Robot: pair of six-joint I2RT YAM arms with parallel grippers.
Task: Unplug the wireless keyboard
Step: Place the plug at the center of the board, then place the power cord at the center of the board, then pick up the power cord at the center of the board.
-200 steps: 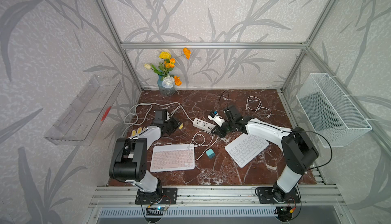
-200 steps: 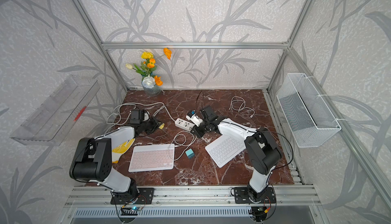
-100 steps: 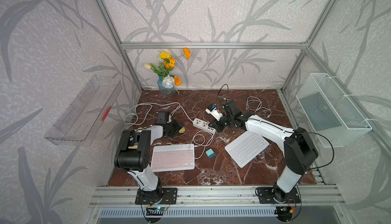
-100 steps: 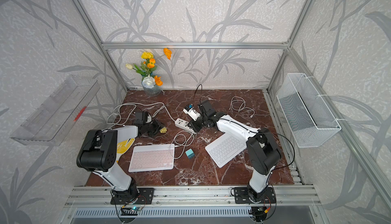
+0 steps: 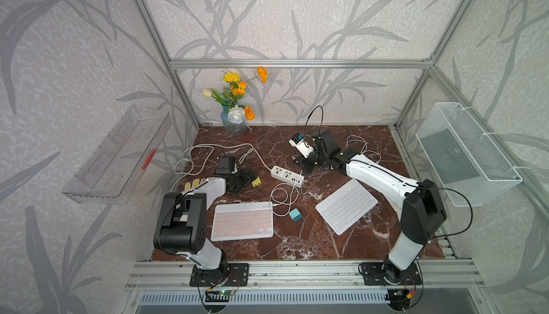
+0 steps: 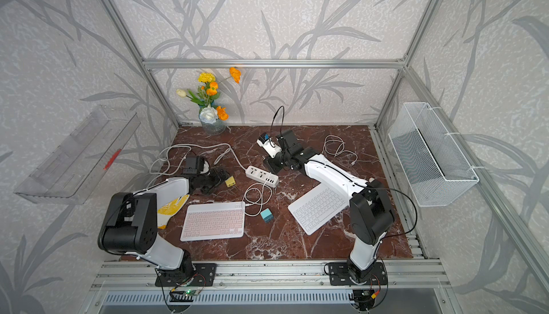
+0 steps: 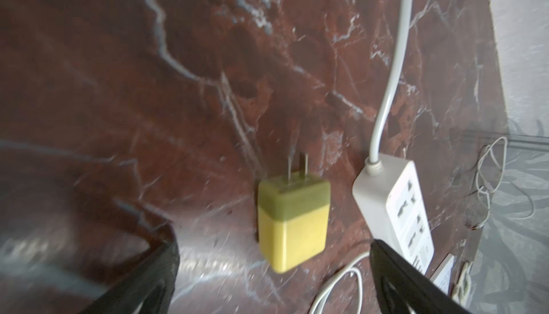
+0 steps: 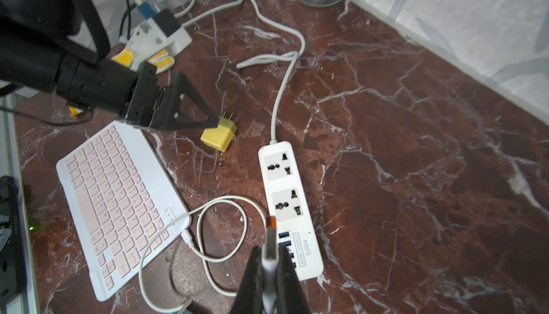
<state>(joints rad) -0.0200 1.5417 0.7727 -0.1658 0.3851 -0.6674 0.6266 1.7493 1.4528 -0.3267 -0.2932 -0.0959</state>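
1. Since a second ago the right end effector [image 8: 270,251] has drawn back and up from the power strip [image 8: 289,205], and the left end effector [image 7: 274,245] has spread its jaws wide.
2. Right end effector: clenched on the USB plug [image 8: 269,232] of the white cable [image 8: 208,205], holding it in the air above the strip's USB ports and clear of them.
3. Left end effector: released and holding nothing. A yellow charger [image 7: 292,223] lies flat on the table [image 7: 148,90] just ahead of its jaws, prongs bare, apart from the strip.
4. From the plug the cable loops across the table to the pink keyboard [image 8: 118,190], which lies flat on the left arm's side. Its small connector looks still seated in the keyboard's edge (hard to be sure at this size).
5. Judged from this, the strip end is unplugged, which is the main part of the job. What may remain is setting the plug down, and perhaps pulling the keyboard end.
6. A white keyboard [image 5: 346,205] lies by the right arm with no cable visible on it.
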